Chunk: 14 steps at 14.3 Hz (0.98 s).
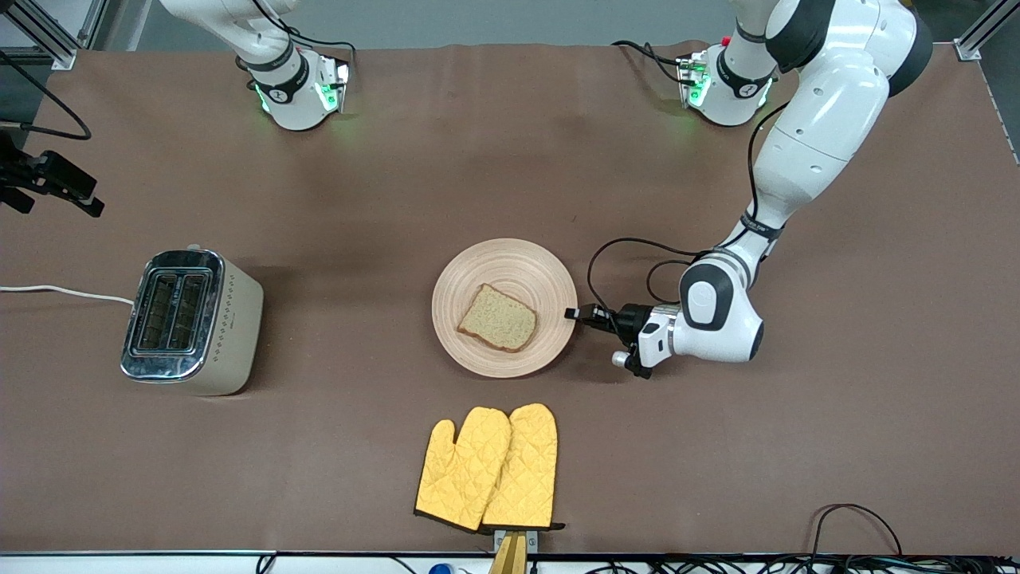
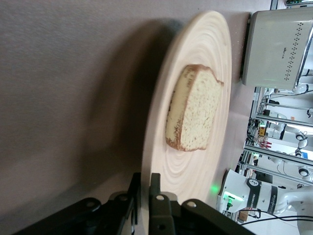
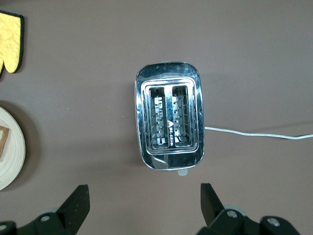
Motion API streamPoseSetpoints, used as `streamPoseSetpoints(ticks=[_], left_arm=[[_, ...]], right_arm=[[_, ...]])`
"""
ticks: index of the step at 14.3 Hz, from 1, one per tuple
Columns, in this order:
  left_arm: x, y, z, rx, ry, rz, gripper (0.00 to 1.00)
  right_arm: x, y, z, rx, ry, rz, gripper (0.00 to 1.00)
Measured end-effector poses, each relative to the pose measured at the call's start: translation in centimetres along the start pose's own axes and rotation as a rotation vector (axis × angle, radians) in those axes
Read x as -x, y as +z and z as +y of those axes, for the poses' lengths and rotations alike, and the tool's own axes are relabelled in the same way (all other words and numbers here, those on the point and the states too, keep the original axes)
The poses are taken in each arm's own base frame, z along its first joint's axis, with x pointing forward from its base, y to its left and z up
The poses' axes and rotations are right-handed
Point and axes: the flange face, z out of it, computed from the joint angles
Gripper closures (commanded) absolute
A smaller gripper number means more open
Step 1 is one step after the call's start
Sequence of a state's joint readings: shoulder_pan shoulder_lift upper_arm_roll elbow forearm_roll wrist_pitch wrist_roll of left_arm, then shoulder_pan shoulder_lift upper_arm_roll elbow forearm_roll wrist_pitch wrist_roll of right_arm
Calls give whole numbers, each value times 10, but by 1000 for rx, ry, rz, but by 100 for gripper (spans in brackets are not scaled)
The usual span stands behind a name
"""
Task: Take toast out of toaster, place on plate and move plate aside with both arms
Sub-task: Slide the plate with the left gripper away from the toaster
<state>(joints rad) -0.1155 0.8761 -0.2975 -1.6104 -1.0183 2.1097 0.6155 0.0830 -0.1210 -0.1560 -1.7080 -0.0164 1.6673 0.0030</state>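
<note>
mitts [image 1: 488,468] nearest camera, untouched | toast [image 1: 498,319] lay flat on plate [image 1: 478,271], toaster [image 1: 191,321] slots empty | left gripper [image 1: 575,313] pinched shut on plate rim, we judged ready to drag aside | right gripper [image 3: 144,203] hung wide open, empty, over toaster

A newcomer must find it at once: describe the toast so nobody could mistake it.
Start at the round wooden plate in the middle of the table, farther from the front camera than the yellow oven mitts. The toast lies flat on it: one speckled tan slice with a brown crust, the only food in sight.
</note>
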Motion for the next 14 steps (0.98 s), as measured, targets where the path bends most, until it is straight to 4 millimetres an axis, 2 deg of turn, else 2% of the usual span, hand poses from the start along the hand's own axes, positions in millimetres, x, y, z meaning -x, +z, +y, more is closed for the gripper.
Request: streamPoseSetpoints(ticks=[3,4,6,8,10,12,14], left_arm=[[-8,-3,13,-6,15,27,100],[-12,-10,19,-10,11,44,100],[-22,-38,41,-14,-5,89,100],[-30,-80,68,-31,4,150,100],[-34,-132,81,-57,3,213,100],[-33,-178,79,-75,-7,264,100],[-29,-216,68,-93,-14,293,100]], right_arm=[[3,-16,0,0,1,-4,0],[5,-22,0,0,0,-13,0],[7,-31,-2,0,-3,-16,0],[7,-33,-3,0,-5,-14,0],[6,-33,-2,0,-4,-13,0],[6,-38,-2,0,-4,-2,0],[5,-43,-2,1,-4,8,0]])
